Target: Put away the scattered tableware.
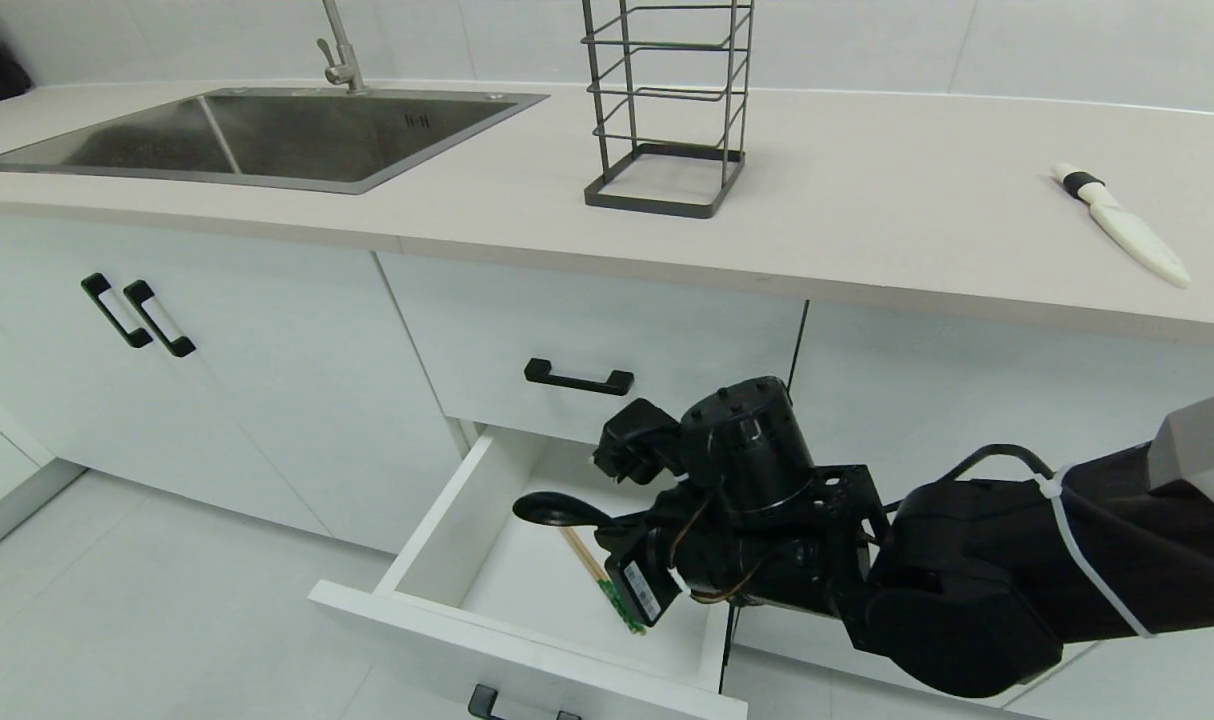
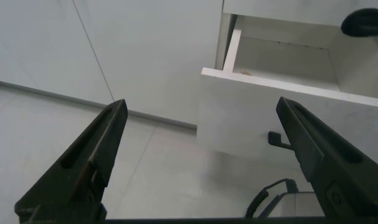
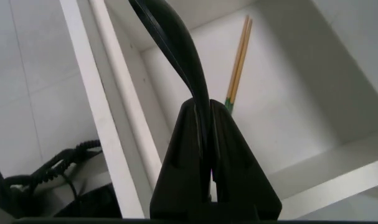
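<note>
- Currently, lower centre: my right pincer [image 1: 610, 528] clamped on black spoon [image 1: 555, 511], bowl pointing frame-left.
- Open drawer [image 1: 445, 515] directly beneath it; chopsticks [image 1: 589, 568] lie inside.

Black spoon [image 1: 557, 511] [image 3: 176, 50]: gripped by the handle in right gripper [image 3: 201, 112], bowl out over open white drawer [image 1: 447, 520]. Wooden chopsticks [image 1: 597, 580] [image 3: 238, 59], green-tipped: side by side, flat on drawer floor. White knife [image 1: 1122, 225], black band: flat on counter [image 1: 867, 200], far right.
</note>
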